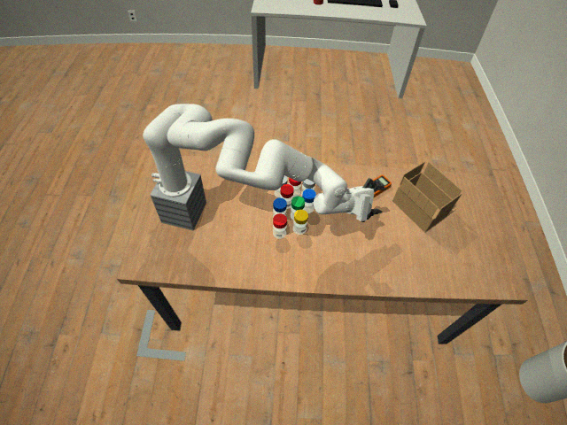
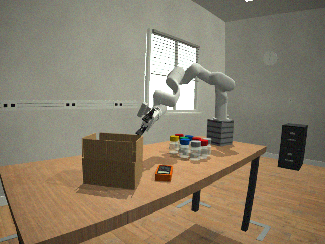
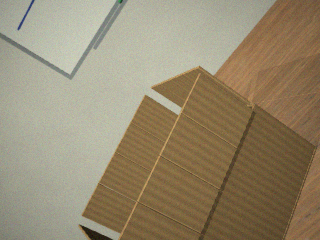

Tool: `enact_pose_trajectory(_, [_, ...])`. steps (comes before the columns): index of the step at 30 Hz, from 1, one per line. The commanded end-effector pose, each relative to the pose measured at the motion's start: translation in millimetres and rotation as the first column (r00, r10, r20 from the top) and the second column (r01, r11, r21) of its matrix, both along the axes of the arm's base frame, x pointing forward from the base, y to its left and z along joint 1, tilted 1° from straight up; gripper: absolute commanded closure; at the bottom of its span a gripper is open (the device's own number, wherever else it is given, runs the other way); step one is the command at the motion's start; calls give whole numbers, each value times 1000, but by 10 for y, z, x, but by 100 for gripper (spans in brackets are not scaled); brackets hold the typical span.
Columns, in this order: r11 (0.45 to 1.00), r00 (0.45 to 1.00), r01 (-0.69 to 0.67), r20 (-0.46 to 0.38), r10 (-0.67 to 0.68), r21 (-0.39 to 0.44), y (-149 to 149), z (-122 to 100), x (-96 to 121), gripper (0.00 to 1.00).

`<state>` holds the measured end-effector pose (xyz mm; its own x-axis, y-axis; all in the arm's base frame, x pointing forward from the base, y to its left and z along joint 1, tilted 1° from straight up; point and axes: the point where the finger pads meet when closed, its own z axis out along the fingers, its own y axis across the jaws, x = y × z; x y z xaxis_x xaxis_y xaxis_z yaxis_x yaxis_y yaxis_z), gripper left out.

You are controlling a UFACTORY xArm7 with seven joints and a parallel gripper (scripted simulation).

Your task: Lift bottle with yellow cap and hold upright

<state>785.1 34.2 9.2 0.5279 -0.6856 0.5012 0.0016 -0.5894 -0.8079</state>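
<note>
The bottle with the yellow cap [image 1: 300,221] stands upright at the front right corner of a tight cluster of clear bottles on the table; it also shows in the exterior view [image 2: 173,144] at the cluster's left end. Around it stand bottles with red [image 1: 279,225], blue [image 1: 279,206], green [image 1: 298,204] and grey [image 2: 195,150] caps, all upright. My gripper [image 1: 371,211] is open and empty, raised above the table to the right of the cluster, pointing toward the cardboard box; it also shows in the exterior view [image 2: 140,130]. The fingers are out of the wrist view.
An open cardboard box [image 1: 426,196] stands at the table's right; it partly fills the wrist view [image 3: 210,165]. An orange handheld meter [image 2: 163,172] lies between box and bottles. The arm's grey base [image 1: 178,201] is at the table's left.
</note>
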Motion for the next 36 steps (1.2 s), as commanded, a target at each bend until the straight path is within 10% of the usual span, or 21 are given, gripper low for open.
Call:
enact_pose_trajectory(1, [1000, 1000, 0, 5, 0, 0, -1, 32, 14, 0])
enact_pose_trajectory(17, [1000, 1000, 0, 5, 0, 0, -1, 32, 14, 0])
enact_pose_trajectory(18, [1000, 1000, 1, 3, -1, 0, 0, 32, 13, 21])
enact_pose_trajectory(36, [995, 980, 89, -172, -96, -46, 81, 61, -199, 21])
